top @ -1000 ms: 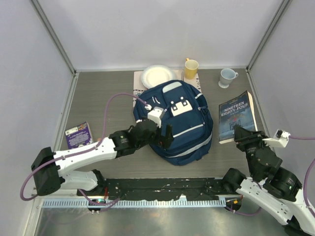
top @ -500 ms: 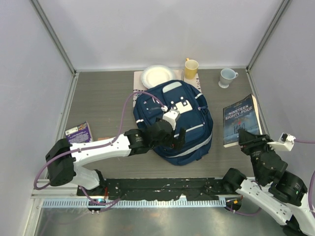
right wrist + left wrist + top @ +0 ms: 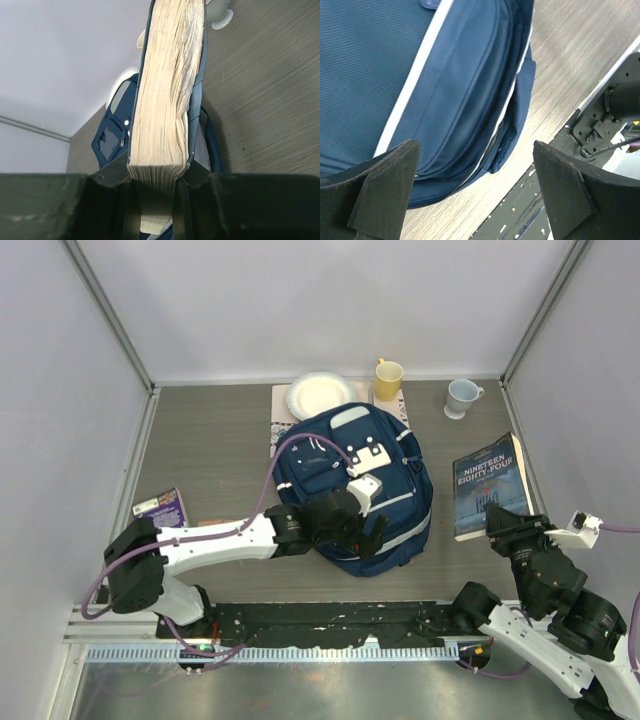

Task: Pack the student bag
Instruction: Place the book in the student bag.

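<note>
The student bag (image 3: 340,455), navy with thin white stripes and a white buckle patch, lies in the middle of the table. My left gripper (image 3: 372,533) hovers open over its near right corner. In the left wrist view its fingers (image 3: 382,192) stand wide apart with nothing between them, above the bag's zipped edge (image 3: 445,85) and the wooden table. My right gripper (image 3: 505,525) is shut on a thick blue paperback (image 3: 488,480), held to the right of the bag. The right wrist view shows the book's page edges (image 3: 167,90) clamped in that gripper (image 3: 157,187), with the bag (image 3: 111,135) beyond.
A white plate (image 3: 320,395) on a mat, a yellow mug (image 3: 388,378) and a pale mug (image 3: 462,397) stand along the back wall. A small purple book (image 3: 160,510) lies at the left. The black base rail (image 3: 330,618) runs just in front of the bag.
My left gripper has moved right and toward the near edge across the bag, staying open. The right gripper shifted slightly nearer with the book, then held still.
</note>
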Robot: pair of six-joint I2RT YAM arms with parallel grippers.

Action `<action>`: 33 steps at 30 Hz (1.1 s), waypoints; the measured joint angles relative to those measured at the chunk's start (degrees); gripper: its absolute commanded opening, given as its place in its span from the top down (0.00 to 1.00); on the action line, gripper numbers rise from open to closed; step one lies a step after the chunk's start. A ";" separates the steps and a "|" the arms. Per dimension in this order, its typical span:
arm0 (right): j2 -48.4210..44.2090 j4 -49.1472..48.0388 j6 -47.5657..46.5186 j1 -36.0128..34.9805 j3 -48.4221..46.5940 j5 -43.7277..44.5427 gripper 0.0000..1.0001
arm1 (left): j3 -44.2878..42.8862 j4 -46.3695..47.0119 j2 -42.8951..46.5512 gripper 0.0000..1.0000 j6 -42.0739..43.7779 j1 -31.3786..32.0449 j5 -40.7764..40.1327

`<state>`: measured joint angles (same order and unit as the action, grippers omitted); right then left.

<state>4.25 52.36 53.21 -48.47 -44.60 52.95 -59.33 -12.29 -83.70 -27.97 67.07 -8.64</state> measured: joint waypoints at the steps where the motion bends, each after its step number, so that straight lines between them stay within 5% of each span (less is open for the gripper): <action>1: 0.00 0.00 0.09 0.00 0.00 -0.04 0.99 | -0.17 0.02 -0.59 0.00 0.42 0.24 0.79; 12: 0.00 0.00 0.79 0.00 0.00 -0.22 0.99 | -7.23 2.08 -10.47 0.12 1.95 1.81 6.84; 21: 0.00 0.07 1.14 0.00 0.00 -0.33 0.99 | -7.65 4.07 -13.90 0.44 1.40 1.84 11.41; 30: 0.00 0.15 1.25 0.00 0.00 -0.33 0.99 | -8.50 5.81 -16.87 0.38 0.90 1.84 12.39; 33: 0.00 0.24 1.36 0.00 0.00 -0.35 0.99 | -8.92 5.77 -17.70 0.43 0.61 1.84 12.00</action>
<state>4.25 52.60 54.57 -48.47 -44.60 52.60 -68.25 -6.52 -101.41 -27.35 68.90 3.36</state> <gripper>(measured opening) 0.276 0.616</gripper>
